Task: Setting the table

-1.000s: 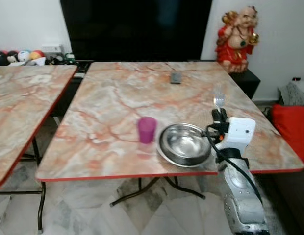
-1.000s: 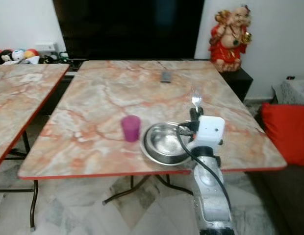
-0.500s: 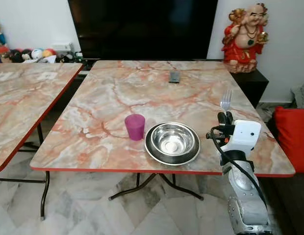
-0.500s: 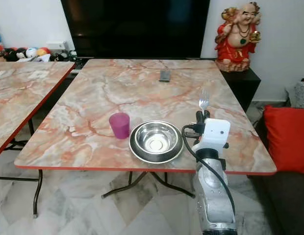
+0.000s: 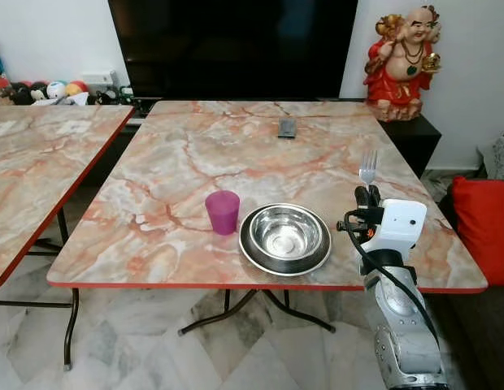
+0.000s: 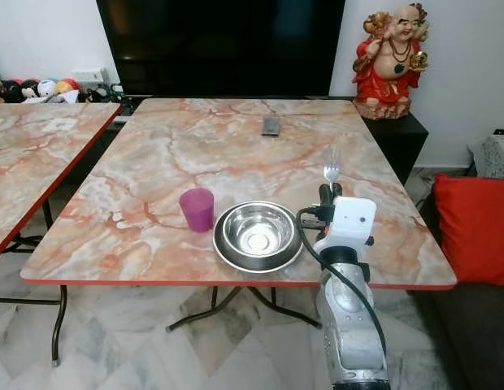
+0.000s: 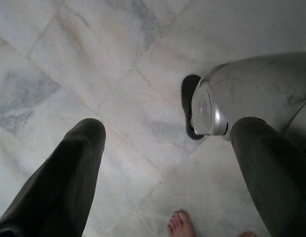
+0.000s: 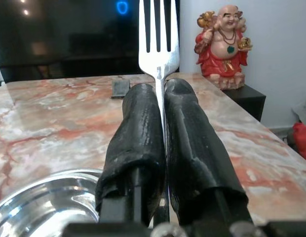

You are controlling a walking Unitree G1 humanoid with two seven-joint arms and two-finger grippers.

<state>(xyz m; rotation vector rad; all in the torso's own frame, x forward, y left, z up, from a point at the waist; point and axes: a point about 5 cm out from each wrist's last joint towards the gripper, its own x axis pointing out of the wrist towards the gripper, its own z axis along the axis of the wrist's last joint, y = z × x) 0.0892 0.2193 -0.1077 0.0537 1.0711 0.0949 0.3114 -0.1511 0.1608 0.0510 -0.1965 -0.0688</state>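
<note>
Since half a second ago, hardly anything has moved; only the camera has drifted slightly. Eye views: the right gripper (image 5: 366, 193) stays clenched on an upright fork (image 5: 367, 168) over the marble table (image 5: 195, 162), just right of the steel bowl (image 5: 285, 237); a purple cup (image 5: 223, 211) stands left of the bowl.

Left wrist view: the left gripper (image 7: 165, 163) hangs released above the floor tiles (image 7: 103, 74), near a bare foot (image 7: 181, 224).

Right wrist view: both fingers (image 8: 138, 143) pinch the fork's neck, tines up.
</note>
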